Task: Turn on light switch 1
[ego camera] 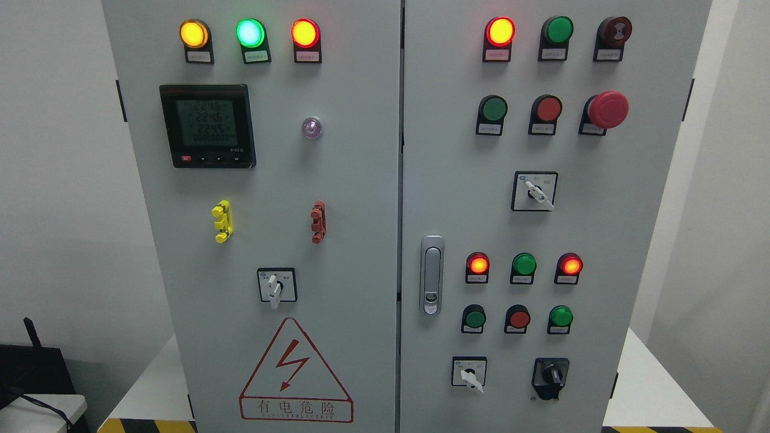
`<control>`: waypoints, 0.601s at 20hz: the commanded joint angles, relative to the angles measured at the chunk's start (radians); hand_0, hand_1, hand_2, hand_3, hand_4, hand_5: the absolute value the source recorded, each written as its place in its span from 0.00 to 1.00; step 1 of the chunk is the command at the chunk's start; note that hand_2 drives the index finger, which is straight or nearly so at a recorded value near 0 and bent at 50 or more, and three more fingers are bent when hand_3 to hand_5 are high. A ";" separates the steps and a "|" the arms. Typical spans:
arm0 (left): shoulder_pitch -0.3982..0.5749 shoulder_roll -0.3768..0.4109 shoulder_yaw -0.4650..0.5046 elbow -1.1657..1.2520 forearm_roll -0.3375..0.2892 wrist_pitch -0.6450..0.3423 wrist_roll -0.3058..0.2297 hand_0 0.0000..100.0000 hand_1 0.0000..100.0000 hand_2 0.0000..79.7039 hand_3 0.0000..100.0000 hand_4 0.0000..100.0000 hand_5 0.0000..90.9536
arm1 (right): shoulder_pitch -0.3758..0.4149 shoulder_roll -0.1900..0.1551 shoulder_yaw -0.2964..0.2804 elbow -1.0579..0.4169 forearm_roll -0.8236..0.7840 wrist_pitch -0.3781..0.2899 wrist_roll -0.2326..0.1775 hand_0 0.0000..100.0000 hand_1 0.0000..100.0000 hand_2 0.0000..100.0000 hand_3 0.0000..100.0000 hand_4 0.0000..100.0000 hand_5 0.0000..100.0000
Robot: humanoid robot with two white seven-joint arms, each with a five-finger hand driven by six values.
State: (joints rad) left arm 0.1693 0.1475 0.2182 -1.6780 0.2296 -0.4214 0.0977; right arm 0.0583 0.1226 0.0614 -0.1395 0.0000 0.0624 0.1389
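Grey two-door electrical cabinet [361, 180] fills the head view; centre seam [401, 180] taken as the landmark.

Left of the seam, far side first:
- Top row: amber lamp [194, 33], lit; green lamp [250, 32], lit; red lamp [305, 32], lit, nearest the seam.
- Below the amber lamp: black digital meter [207, 125], display on, digits too blurred to read.
- Between meter and seam: small clear violet-tinted dome [311, 127].
- Lower: yellow clip [222, 221], then red clip [318, 222] closer to the seam.
- Under those: white-handled rotary switch [276, 287], handle pointing down.
- Bottom: red triangular lightning warning sign [295, 373].

Right of the seam:
- Silver door latch [431, 275], just beside the seam.
- Top row: red lamp lit [500, 31], green unlit button [557, 30], dark red-capped device [615, 30].
- Second row: green button [493, 109], red button [548, 109], large red mushroom stop [607, 109].
- White-handled selector [535, 191] below that row.
- Lower cluster: red lit [478, 264], green [524, 264], red lit [569, 264]; under them green [474, 318], red [518, 319], green [560, 316].
- Bottom: white-handled selector [469, 373], black knob switch [550, 377].

Labels unreadable, so cannot tell which control is light switch 1; all candidates sit on this cabinet face.

Neither hand appears in view; how far open each is cannot be told.
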 commanded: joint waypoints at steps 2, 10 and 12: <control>-0.056 0.006 -0.198 -0.086 -0.038 0.003 0.022 0.02 0.24 0.42 0.51 0.61 0.64 | 0.000 0.000 0.000 0.000 -0.017 0.000 -0.001 0.12 0.39 0.00 0.00 0.00 0.00; -0.112 -0.011 -0.306 -0.115 -0.095 0.099 0.128 0.02 0.24 0.43 0.51 0.62 0.66 | 0.000 0.000 0.000 0.000 -0.017 -0.001 -0.001 0.12 0.39 0.00 0.00 0.00 0.00; -0.138 -0.022 -0.321 -0.126 -0.117 0.128 0.128 0.01 0.24 0.44 0.52 0.62 0.66 | 0.000 0.000 0.000 0.000 -0.017 0.000 -0.001 0.12 0.39 0.00 0.00 0.00 0.00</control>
State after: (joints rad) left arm 0.0821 0.1449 0.0425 -1.7476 0.1593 -0.3297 0.2114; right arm 0.0583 0.1226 0.0614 -0.1395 0.0000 0.0624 0.1389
